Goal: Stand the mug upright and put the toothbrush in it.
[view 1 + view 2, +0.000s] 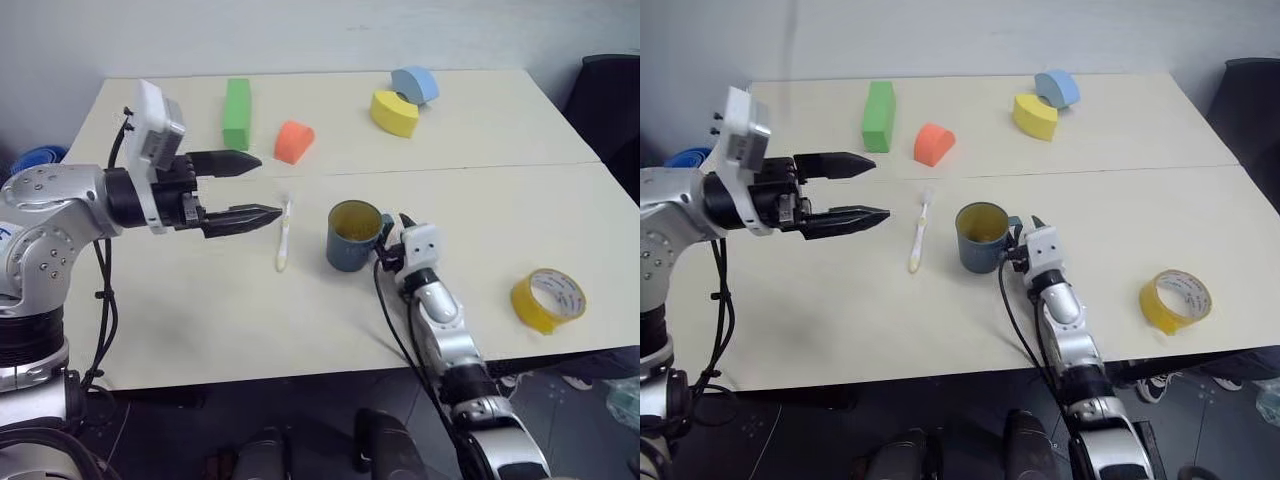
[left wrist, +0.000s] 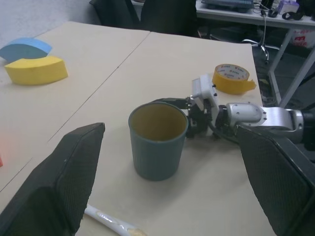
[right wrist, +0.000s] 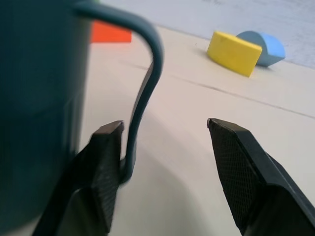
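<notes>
— Mug (image 1: 352, 237) first: we see one, a teal-blue cylinder with a yellow inside and a thin looped handle, standing upright near the middle of the pale, smooth worktop (image 1: 200, 300).

— Agreed. And we count one toothbrush (image 1: 284, 234), slim and white with a yellowish end, lying flat just beside the mug on its left, not touching it.

— What of the right gripper (image 3: 162, 142)?

— We find it at the mug's handle side, jaws spread; in the right wrist view the handle runs just beside one finger, with nothing pinched between them.

— The left gripper (image 1: 248, 187) hangs above the worktop left of the toothbrush, its two black tapered jaws spread wide and empty.

— For the rest, we count four foam blocks at the far side: one green bar (image 1: 237, 113), one orange rounded wedge (image 1: 294, 141), one yellow curved piece (image 1: 394, 112) and one blue curved piece (image 1: 415, 84), those last two touching.

— Plus one yellow tape roll (image 1: 548, 299), a ring lying well apart to the right.
</notes>
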{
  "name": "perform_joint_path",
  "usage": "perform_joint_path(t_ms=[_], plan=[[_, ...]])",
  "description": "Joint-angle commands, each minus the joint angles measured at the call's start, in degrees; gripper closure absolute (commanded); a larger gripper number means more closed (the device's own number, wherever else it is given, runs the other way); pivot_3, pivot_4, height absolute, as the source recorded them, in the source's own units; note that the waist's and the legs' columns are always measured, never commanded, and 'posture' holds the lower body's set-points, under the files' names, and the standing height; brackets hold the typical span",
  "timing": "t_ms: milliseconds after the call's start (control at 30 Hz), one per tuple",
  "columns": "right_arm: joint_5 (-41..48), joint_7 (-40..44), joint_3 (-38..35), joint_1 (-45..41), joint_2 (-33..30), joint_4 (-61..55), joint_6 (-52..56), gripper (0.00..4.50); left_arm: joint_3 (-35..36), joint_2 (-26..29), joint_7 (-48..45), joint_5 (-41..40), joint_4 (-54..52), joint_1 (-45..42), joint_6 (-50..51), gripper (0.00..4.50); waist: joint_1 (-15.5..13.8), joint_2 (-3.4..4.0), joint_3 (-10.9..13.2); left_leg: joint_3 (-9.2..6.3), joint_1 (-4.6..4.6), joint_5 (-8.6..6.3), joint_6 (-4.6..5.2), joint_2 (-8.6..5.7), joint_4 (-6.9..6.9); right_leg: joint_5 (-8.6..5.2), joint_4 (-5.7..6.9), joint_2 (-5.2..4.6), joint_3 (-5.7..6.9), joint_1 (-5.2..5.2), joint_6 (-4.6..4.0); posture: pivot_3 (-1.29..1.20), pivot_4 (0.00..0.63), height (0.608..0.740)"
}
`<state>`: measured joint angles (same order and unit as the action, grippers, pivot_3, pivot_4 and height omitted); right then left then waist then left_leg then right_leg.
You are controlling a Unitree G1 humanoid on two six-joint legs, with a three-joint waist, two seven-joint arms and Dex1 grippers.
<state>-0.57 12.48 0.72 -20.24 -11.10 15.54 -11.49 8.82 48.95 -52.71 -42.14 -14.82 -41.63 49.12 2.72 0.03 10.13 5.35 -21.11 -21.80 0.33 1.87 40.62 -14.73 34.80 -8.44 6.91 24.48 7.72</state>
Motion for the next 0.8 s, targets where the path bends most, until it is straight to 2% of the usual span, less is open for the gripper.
perform_joint_path(t_ms=[33,100,233,300,367,467,600,667,800], plan=[[2.5,3.7,-0.9,5.2,-3.5,-15.1,8.9,1.7,0.3,0.2,-0.5,0.5,0.0,0.3,-1.4,0.0,-0.2,0.02,0.0,0.02,0.0,0.0,0.0,0.01,0.0,0.0,-0.02,0.0,-0.01,0.0,0.0,0.0,0.15,0.74],[4.0,5.7,-1.5,8.3,-5.7,-22.7,14.0,1.7,0.0,0.2,-0.5,0.6,0.1,0.8,-1.5,0.0,-0.7,0.03,0.0,0.03,0.02,0.0,0.0,0.01,0.0,0.0,-0.01,0.01,-0.02,0.01,0.0,0.0,0.15,0.74],[17.8,15.4,-5.4,13.8,-16.1,-42.9,33.8,1.7,-1.6,0.5,2.6,3.6,1.6,1.7,0.5,0.0,-1.3,0.04,0.0,0.13,0.0,0.0,0.0,0.0,0.03,0.0,-0.05,0.01,-0.09,0.02,0.0,0.0,0.15,0.74],[30.1,17.3,-11.6,13.1,-22.0,-49.7,46.7,1.7,-3.7,0.5,6.0,6.1,4.2,0.5,3.7,0.0,-1.5,0.04,0.0,0.1,0.0,0.0,0.01,0.01,0.1,0.0,-0.04,0.02,-0.08,0.0,0.0,0.0,0.15,0.74],[45.6,20.0,-18.3,10.1,-29.6,-53.1,57.4,1.33,-6.7,-0.2,9.8,8.9,7.4,-1.5,8.2,0.0,-2.1,0.03,0.0,0.11,0.0,-0.01,0.04,-0.01,0.19,0.0,-0.03,0.02,-0.12,-0.03,0.0,0.0,0.15,0.74],[65.1,19.9,-24.3,0.8,-39.9,-51.6,68.1,0.57,-9.9,-5.7,18.0,13.1,15.7,-6.9,15.0,0.0,-2.8,0.01,0.1,0.12,-0.01,-0.04,0.08,0.0,0.28,0.0,0.0,0.03,-0.11,-0.04,0.0,0.0,0.15,0.74],[80.0,17.3,-24.8,-10.7,-47.8,-46.6,72.9,0.57,-12.0,-13.7,22.7,16.3,23.8,-13.0,17.9,0.0,-4.1,-0.19,0.1,0.11,-0.06,-0.03,0.18,-0.02,0.26,0.0,-0.1,0.03,-0.12,-0.05,0.0,0.0,0.15,0.74],[83.6,17.2,-23.4,-14.9,-50.3,-44.8,73.8,0.57,-12.1,-17.7,25.0,18.2,29.1,-16.0,17.6,0.0,-4.4,-0.34,0.1,0.12,-0.16,-0.05,0.21,-0.04,0.26,0.0,-0.17,0.03,-0.08,-0.02,0.0,0.0,0.15,0.74],[83.9,17.1,-20.8,-18.7,-52.3,-44.0,74.1,0.57,-14.4,-22.2,26.5,23.1,38.9,-20.0,11.9,0.0,-4.3,-0.41,0.2,0.16,-0.22,-0.08,0.26,-0.08,0.3,0.03,-0.22,0.01,-0.06,-0.01,0.05,0.0,0.15,0.74]])
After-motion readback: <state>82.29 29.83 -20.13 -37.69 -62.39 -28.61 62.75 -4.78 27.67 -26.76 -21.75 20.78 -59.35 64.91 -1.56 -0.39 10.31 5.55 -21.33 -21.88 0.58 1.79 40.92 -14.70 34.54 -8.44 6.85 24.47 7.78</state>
